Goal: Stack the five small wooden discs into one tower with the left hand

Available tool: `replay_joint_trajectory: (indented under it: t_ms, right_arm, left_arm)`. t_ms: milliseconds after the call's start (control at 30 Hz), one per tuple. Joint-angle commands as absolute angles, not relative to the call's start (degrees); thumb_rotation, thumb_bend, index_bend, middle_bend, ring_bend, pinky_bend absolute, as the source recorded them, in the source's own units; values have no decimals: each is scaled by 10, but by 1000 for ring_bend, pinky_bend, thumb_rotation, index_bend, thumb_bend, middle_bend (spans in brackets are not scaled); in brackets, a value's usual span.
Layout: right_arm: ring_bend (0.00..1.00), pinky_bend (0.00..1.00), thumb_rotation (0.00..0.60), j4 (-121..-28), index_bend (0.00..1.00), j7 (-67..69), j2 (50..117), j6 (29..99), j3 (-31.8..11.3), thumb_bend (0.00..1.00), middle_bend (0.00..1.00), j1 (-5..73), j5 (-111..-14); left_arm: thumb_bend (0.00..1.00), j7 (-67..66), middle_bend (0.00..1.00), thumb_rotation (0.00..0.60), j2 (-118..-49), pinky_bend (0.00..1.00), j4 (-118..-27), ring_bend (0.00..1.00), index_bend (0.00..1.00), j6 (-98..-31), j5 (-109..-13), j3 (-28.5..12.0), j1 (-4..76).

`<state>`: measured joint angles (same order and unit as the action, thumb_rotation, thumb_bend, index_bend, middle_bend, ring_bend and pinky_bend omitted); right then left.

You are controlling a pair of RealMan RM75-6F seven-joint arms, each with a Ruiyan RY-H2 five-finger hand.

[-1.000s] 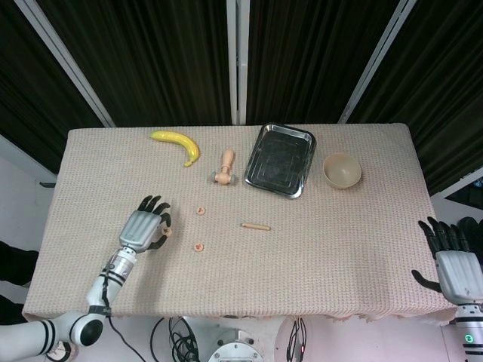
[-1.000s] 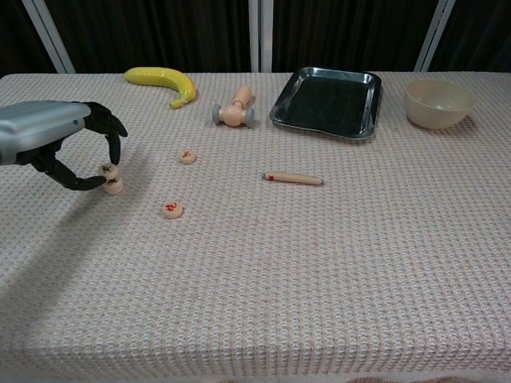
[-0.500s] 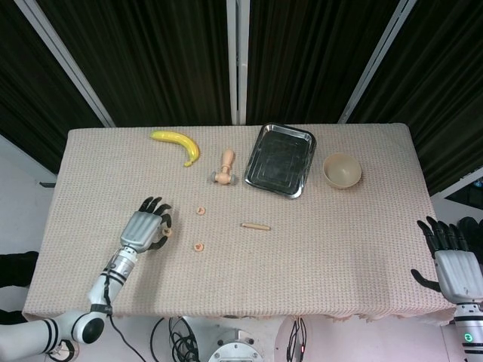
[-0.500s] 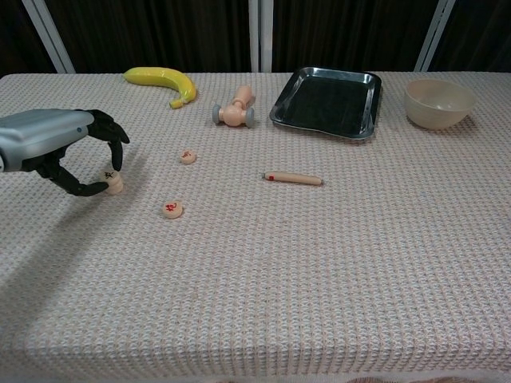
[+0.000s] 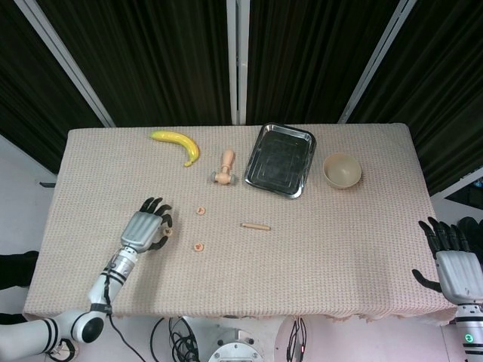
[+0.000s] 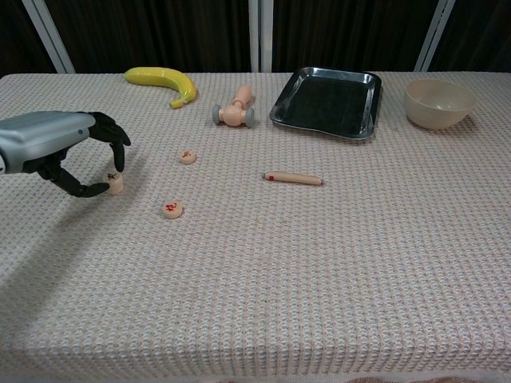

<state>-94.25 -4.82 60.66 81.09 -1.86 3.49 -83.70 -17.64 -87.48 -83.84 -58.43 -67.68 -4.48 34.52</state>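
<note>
Curling over the left part of the desk [image 6: 335, 263], the left hand [image 6: 68, 152] has its dark fingers and thumb closed around a small wooden disc [image 6: 116, 183] that sits on a low pile at the hand's tips; how many discs lie in that pile I cannot tell, since the fingers hide most of it (the head view shows only a pale speck there). My reading is that the pile was begun here, near the left edge, because it lies within easy reach of the working arm. Just to the right, two loose discs wait on the cloth, apart from each other: the near disc [image 6: 172, 210] and the far disc [image 6: 188, 157], each with a red mark on top, too small to read. Behind them lie a banana [image 6: 160, 80] and a wooden roller toy [image 6: 235, 110], well out of the way. Further right, a wooden stick [image 6: 293, 178] with a red band lies flat near the middle, a metal tray [image 6: 329, 100] stands empty behind it, and a cream bowl [image 6: 437, 102] sits near the far right corner. At the right edge, in the head view, the right hand [image 5: 456, 260] hangs idle beside the desk, fingers apart and holding nothing.
</note>
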Motion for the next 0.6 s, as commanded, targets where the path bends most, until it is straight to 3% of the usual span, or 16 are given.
replay_joint_trajectory:
  t_ms: [33,300,600]
  right_arm:
    - [0,0,600,-942,0,-48,607,810,-19,137,0,35,-835]
    - [0,0,600,-941,0,-48,608,808,-19,138,0,36,-834]
    - [0,0,600,-940,0,-46,608,813,-18,138,0,34,-837]
  left_arm:
    - [336,-175,169,600,-876,0,-838,0,421,-584,-677,-46,345]
    - [337,-172,164,600,-870,0,-845,0,348,-586,-683,-46,342]
    - [337,-170,162,600,-857,0,-874,0,333,-605,-700,-43,332]
